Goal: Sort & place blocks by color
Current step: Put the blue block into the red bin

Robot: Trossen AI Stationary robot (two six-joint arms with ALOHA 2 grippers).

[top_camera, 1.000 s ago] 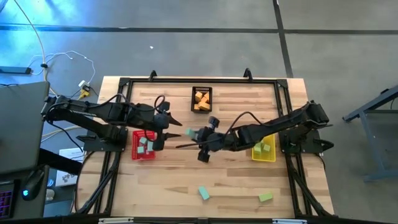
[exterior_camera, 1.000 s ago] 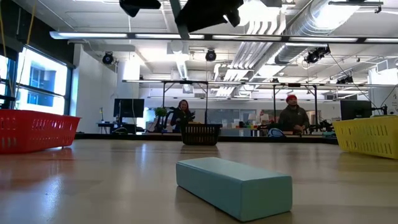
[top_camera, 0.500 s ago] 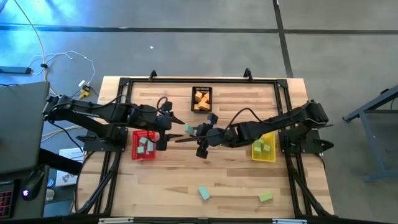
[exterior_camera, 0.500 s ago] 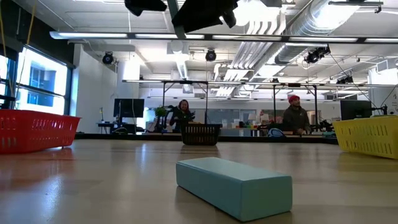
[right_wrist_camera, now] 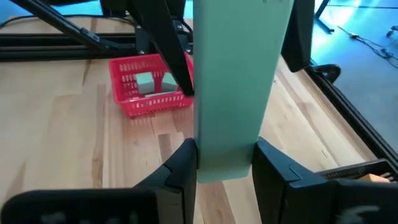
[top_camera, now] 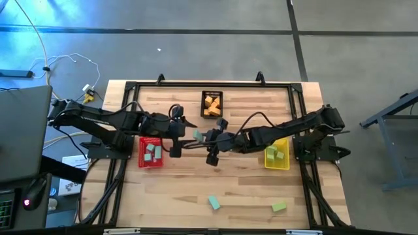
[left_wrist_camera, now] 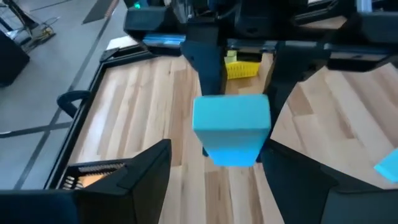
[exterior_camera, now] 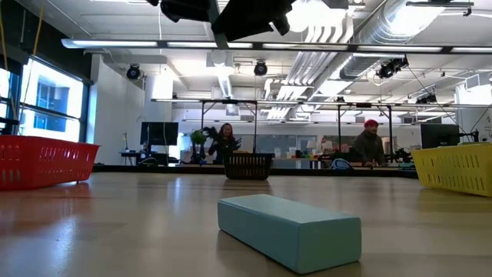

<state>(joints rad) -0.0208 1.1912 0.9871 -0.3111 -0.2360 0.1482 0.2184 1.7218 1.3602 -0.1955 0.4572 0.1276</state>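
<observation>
A teal bar (top_camera: 198, 134) hangs above the table's middle, with my right gripper (top_camera: 204, 138) shut on it. My left gripper (top_camera: 189, 137) comes from the left and is open. Its fingers stand on either side of the bar's free end (left_wrist_camera: 231, 127), with a gap showing on one side. In the right wrist view the bar (right_wrist_camera: 236, 87) reaches forward past my right gripper (right_wrist_camera: 225, 155). A second teal bar (exterior_camera: 288, 231) and a light green block (top_camera: 279, 206) lie flat near the table's near edge. My right gripper pinches the teal bar between its two fingers, on the bar's two long sides at the end nearest the wrist (right_wrist_camera: 205, 158). The fingers come from the table's right, slanting down, and lie along the bar. The bar sticks out beyond the fingertips toward the left gripper, clear of the table.
A red basket (top_camera: 150, 151) with teal blocks stands left of the middle. A black basket (top_camera: 211, 104) with orange blocks stands at the far side. A yellow basket (top_camera: 277, 155) with green blocks stands on the right. People stand in the room behind the table.
My left gripper has moved toward the table's right, up to the free end of the teal bar that my right gripper holds. The bar stays lifted in the right gripper.
</observation>
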